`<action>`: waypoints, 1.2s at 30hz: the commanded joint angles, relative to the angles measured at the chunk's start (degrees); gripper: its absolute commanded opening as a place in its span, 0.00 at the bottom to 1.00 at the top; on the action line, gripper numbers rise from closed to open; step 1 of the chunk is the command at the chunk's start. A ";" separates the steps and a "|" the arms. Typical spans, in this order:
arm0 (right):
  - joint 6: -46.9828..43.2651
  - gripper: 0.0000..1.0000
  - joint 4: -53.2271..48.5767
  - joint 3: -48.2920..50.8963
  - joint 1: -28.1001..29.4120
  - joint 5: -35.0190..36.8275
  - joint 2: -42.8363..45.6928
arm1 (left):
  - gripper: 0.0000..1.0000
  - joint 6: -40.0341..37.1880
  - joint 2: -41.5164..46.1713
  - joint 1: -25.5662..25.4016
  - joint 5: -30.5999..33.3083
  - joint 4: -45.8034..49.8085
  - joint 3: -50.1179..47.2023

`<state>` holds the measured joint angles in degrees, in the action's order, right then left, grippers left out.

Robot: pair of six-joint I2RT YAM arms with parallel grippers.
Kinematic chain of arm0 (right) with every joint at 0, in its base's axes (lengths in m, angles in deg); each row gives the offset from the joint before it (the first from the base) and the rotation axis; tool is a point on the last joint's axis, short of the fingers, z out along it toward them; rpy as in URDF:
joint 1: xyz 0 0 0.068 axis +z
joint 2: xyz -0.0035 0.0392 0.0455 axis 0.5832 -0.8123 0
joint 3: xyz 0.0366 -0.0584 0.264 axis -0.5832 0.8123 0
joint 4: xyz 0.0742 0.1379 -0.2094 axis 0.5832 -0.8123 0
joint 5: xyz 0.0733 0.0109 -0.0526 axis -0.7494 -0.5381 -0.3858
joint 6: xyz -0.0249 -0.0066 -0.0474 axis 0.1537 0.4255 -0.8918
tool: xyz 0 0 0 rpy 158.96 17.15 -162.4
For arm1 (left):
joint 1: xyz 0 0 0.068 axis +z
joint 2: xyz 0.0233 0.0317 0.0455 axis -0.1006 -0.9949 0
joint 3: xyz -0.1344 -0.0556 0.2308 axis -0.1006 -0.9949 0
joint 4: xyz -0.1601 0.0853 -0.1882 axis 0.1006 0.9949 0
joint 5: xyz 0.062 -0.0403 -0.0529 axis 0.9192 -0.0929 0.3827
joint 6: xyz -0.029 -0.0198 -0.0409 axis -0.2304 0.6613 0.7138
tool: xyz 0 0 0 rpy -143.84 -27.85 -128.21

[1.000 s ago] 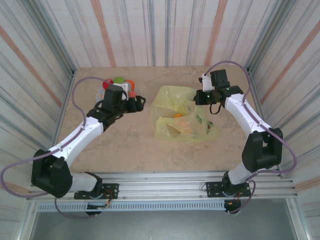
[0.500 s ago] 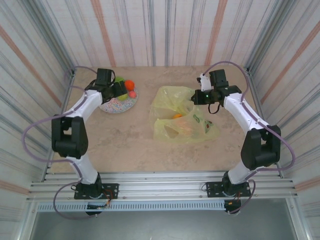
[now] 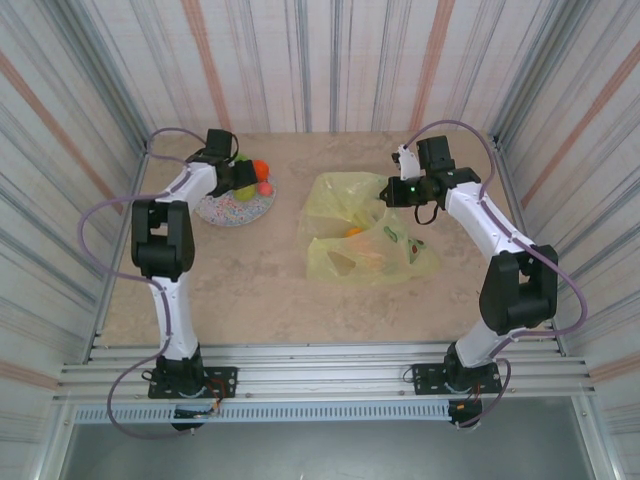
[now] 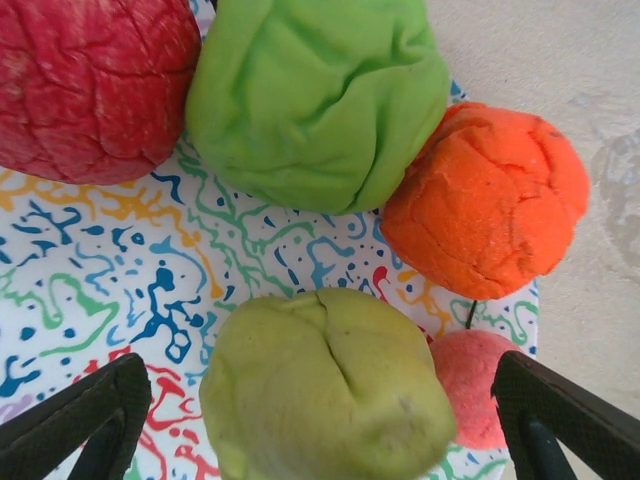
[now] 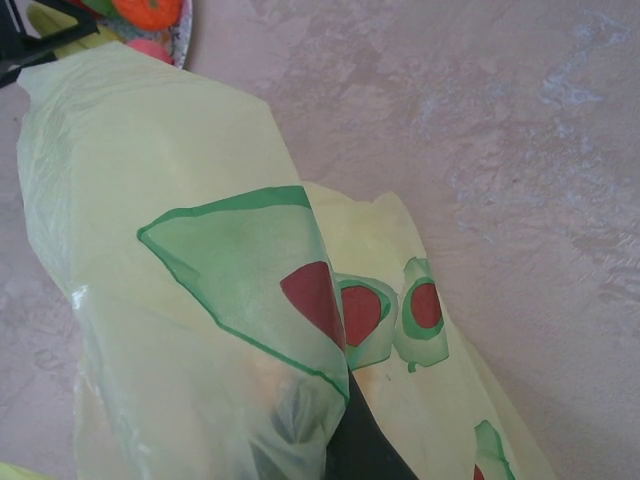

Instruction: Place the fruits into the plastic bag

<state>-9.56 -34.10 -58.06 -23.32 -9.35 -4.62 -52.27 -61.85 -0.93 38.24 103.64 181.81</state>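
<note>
Jaws spread, left gripper over five fruits — right gripper pinches one plastic bag.

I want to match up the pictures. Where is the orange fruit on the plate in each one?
Top view: the orange fruit is upper left, at the far right edge of the plate.
Left wrist view: right of the middle.
Right wrist view: top left corner, cut off by the edge, above the bag.
Shared landmark: the pink fruit right beside it.
</note>
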 commanded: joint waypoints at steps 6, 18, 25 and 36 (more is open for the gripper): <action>-0.64 0.00 -1.43 -1.62 0.03 -1.49 -0.94 | 0.90 -0.37 -3.89 0.70 -1.15 3.16 3.82; -0.44 0.00 -1.49 -1.41 0.21 -2.03 -1.44 | 0.82 -0.99 -4.31 1.67 0.54 3.49 2.24; -0.38 0.00 -1.67 -1.41 0.21 -1.92 -1.60 | 0.79 -0.90 -3.62 1.91 -0.74 3.73 1.69; -0.29 0.00 -2.44 -1.14 0.30 -1.53 -0.84 | 0.77 -0.28 -3.96 1.92 -2.21 3.62 1.25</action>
<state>-9.54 -34.80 -58.08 -23.29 -10.58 -5.56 -52.49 -65.15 0.58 36.88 106.35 183.71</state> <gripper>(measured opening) 0.049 0.781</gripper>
